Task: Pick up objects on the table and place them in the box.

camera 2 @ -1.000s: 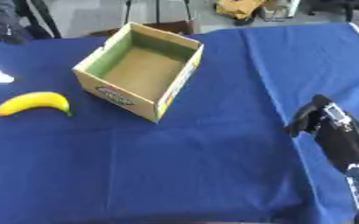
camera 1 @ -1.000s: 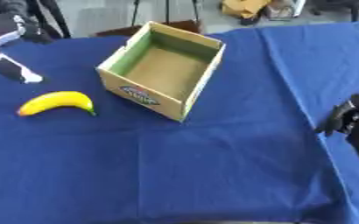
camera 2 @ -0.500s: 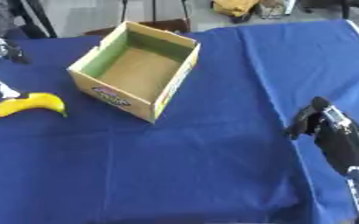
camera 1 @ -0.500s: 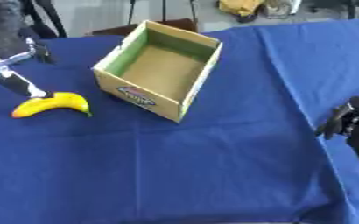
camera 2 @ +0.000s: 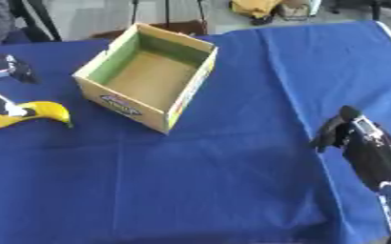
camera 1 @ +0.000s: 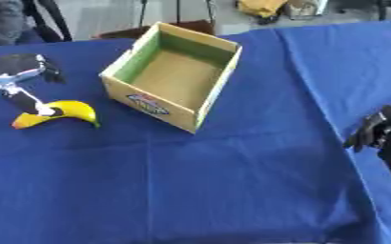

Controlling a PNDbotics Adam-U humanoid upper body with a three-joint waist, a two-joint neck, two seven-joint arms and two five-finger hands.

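A yellow banana (camera 1: 64, 113) lies on the blue tablecloth at the left. My left hand (camera 1: 14, 78) comes in from the left edge just above it, open with fingers spread; one straight finger (camera 1: 25, 101) reaches down and touches the banana's top near its middle. An open cardboard box (camera 1: 151, 102) with a green inner wall stands to the right of the banana, nothing in it. My right hand (camera 2: 355, 137) hangs at the right edge, far from both, with its fingers relaxed and holding nothing.
Blue cloth (camera 1: 215, 181) covers the whole table, wide and flat in front of the box. Behind the far edge are chair legs (camera 1: 53, 19) and a yellowish bundle (camera 1: 264, 7) on the floor.
My left hand has come down and to the right from the upper left corner until a finger reaches the banana. The right hand has stayed put. The view has shifted slightly.
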